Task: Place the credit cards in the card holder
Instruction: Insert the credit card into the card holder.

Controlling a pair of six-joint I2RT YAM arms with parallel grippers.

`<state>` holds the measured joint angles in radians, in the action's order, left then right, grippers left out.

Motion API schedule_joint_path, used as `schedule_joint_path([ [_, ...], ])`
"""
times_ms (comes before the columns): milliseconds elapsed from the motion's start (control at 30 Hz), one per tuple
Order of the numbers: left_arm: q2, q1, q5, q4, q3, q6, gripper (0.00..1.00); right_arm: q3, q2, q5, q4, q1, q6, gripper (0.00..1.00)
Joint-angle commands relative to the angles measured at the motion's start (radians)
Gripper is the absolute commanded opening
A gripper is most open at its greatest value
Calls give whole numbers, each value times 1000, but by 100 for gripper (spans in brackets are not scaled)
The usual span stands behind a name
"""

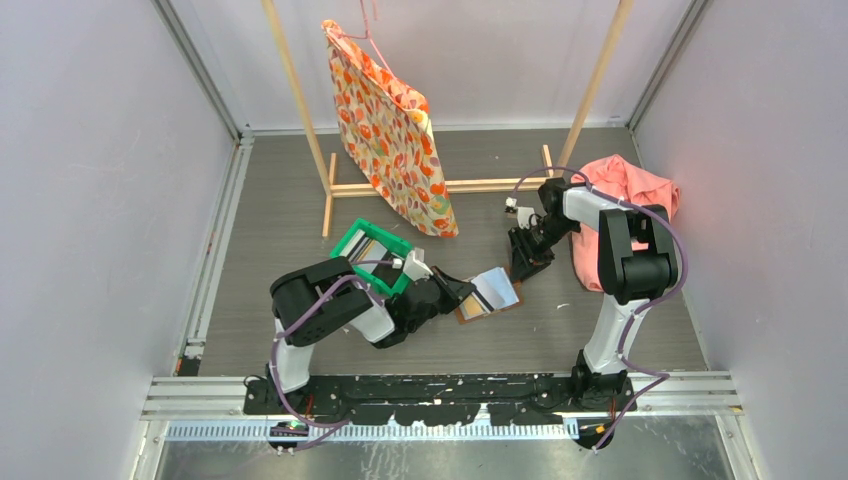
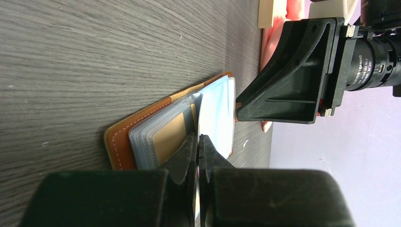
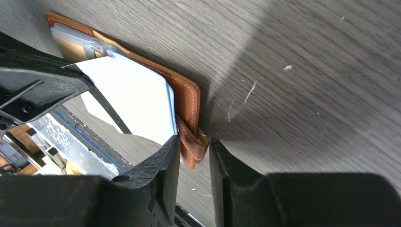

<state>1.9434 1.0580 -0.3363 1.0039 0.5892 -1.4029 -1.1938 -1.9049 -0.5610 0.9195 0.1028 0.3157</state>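
The card holder (image 1: 478,308), a brown leather wallet, lies open on the table with its clear sleeves and tan pockets up (image 2: 165,135). My left gripper (image 2: 198,140) is shut on a white credit card (image 2: 218,111) with a black stripe, held edge-on with its far end among the sleeves. In the top view this gripper (image 1: 460,292) is just left of the wallet. My right gripper (image 3: 194,142) pinches the wallet's brown snap strap (image 3: 192,147) at its far edge and shows in the top view (image 1: 523,267). More cards (image 1: 364,250) lie in the green bin.
The green plastic bin (image 1: 352,234) sits behind my left arm. A wooden rack (image 1: 330,190) with a hanging patterned orange bag (image 1: 390,130) stands at the back. A pink cloth (image 1: 640,185) lies behind my right arm. Grey walls close both sides.
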Motion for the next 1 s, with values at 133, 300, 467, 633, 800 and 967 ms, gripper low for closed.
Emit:
schedule_joint_path([
  [133, -13, -2, 40, -137, 5, 2, 0, -4, 36, 4, 1, 6, 3, 34],
  [300, -3, -14, 68, -132, 10, -2, 0, -4, 36, 4, 1, 8, 2, 34],
  [467, 4, -31, 94, -136, 20, -1, 0, -4, 33, 4, 1, 10, 4, 34],
  [633, 19, -36, 119, -140, 32, -5, 0, -6, 34, 4, 2, 10, 4, 34],
  [800, -3, -39, 122, -143, 2, -22, 0, -4, 35, 15, -2, 10, 1, 34],
  [967, -43, -48, 143, -172, -17, -19, 0, -4, 31, 27, -8, 11, -6, 32],
])
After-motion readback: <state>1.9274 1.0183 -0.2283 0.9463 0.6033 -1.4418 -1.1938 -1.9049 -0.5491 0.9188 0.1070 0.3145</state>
